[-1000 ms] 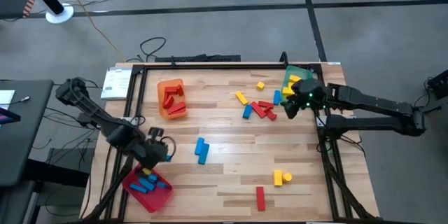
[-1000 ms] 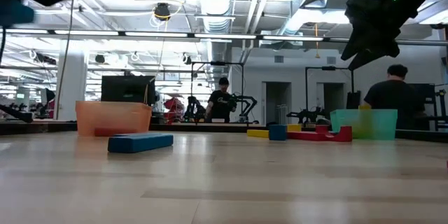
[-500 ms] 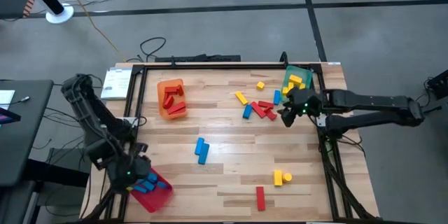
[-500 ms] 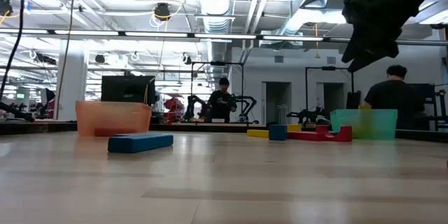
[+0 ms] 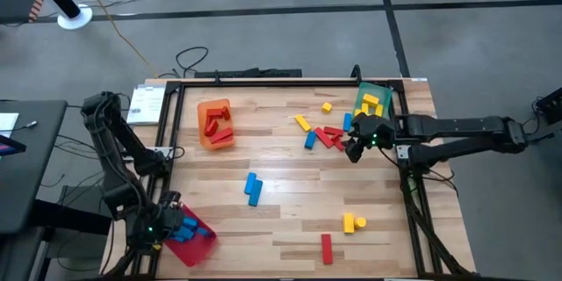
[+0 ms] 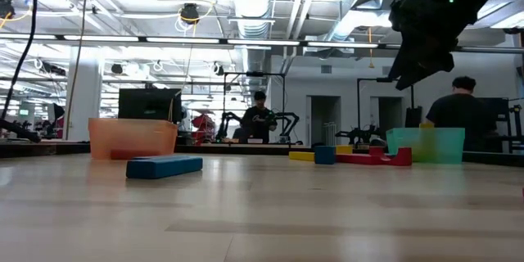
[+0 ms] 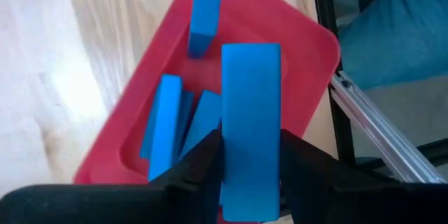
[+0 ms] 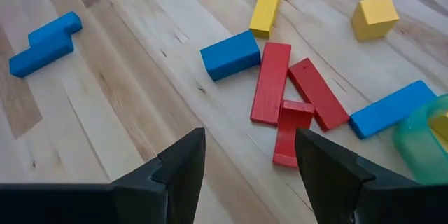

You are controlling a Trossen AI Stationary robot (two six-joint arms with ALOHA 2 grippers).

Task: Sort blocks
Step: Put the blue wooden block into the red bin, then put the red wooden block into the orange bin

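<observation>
My left gripper (image 5: pixel 163 226) hangs over the red tray (image 5: pixel 195 241) at the table's near left corner, shut on a blue block (image 7: pixel 250 105). Several blue blocks (image 7: pixel 168 129) lie in that tray. My right gripper (image 5: pixel 355 147) stands open above the wood, just short of a cluster of red, blue and yellow blocks (image 8: pixel 280 87) near the far right. In the low view it hangs dark at the upper right (image 6: pixel 422 37). More blocks lie loose: a blue pair (image 5: pixel 253 188), a yellow one (image 5: pixel 353 222) and a red one (image 5: pixel 327 248). My left gripper pinches the blue bar by its two long sides (image 7: pixel 227 161) between its two fingers (image 7: pixel 199 164), near one end. The fingers slant down and lie along the bar, which sticks out ahead of them. The bar is lifted clear above the red tray.
An orange tray (image 5: pixel 215 124) with red blocks stands at the far left. A green tray (image 5: pixel 372 102) with yellow blocks stands at the far right, behind my right gripper. A black frame (image 5: pixel 263 80) runs round the table. Bare wood lies in the middle.
My left gripper has carried the blue block toward the table's near left corner and a little down, turning as it went, and now hangs over the red tray. My right gripper has moved only slightly toward the table's left, still beside the green tray and just short of the block cluster.
</observation>
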